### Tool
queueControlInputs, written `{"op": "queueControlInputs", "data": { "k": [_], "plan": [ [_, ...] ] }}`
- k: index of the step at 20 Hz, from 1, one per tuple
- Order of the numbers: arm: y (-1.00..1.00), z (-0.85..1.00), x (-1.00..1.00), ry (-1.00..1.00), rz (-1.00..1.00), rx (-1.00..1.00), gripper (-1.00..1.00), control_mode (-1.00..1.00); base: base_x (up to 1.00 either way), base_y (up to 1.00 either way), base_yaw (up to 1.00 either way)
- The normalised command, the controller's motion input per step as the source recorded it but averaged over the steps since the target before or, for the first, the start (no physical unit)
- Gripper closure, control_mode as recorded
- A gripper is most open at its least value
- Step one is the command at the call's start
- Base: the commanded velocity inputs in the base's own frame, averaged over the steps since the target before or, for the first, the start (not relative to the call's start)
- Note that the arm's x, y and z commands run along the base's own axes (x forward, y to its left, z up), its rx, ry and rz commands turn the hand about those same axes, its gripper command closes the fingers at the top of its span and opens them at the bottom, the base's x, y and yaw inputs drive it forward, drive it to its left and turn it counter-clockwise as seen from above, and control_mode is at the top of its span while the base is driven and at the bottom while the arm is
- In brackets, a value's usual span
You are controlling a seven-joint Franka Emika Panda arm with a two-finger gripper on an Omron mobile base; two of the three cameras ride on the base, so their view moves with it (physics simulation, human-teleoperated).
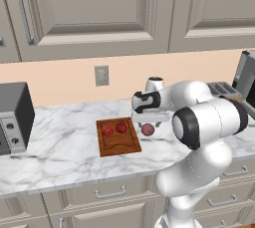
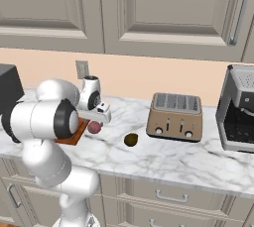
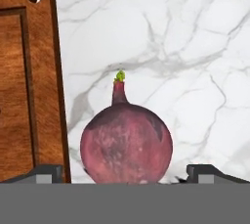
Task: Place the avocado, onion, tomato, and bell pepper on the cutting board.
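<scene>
Onion (image 3: pixel 126 142) looks firm, light and smooth-skinned, so the gripper (image 3: pixel 126 173), fingers spread wide either side, should pinch across its round middle.

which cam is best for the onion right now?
Hand view: the onion sits close up between the open gripper's fingertips, on the counter beside the cutting board. The left base view shows it small under the hand; in the right base view it is small too.
</scene>
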Motion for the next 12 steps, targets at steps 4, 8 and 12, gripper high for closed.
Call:
{"op": "queueControlInputs", "data": {
  "k": [4, 8, 12],
  "plan": [
    [0.0, -0.19, 0.0, 0.0, 0.0, 0.0, -1.0, -1.0, 0.0, 0.0, 0.0],
    [0.0, -0.19, 0.0, -0.01, 0.0, 0.0, -1.0, -1.0, 0.0, 0.0, 0.0],
    [0.0, -0.19, 0.0, -0.03, 0.0, 0.0, -1.0, -1.0, 0.0, 0.0, 0.0]
  ]
}}
